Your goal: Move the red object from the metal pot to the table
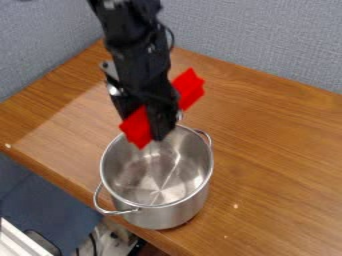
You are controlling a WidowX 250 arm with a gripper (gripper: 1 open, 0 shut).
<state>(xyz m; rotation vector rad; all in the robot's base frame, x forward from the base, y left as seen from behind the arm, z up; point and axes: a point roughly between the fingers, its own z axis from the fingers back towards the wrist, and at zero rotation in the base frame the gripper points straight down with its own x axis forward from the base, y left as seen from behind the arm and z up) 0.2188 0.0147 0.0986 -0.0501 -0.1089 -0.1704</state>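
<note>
A: Above the round shiny steel pot [158,178], the black claw [150,112] is clamping the bright red rectangular block [163,105] tight.

B: Advisable: clearing the rim, then lowering onto bare brown wood-grain worktop [267,130].

The metal pot [158,180] stands on the table [261,120], near its front edge and a little left of the middle, with one loop handle toward the near left corner and the other at the far right of its rim. Above the pot's far rim hangs the gripper [151,122], pointing down. Clamped between its jaws is the red object [181,92], clear of the pot, tilted, with one end low at the near left and the other raised toward the far right.
</note>
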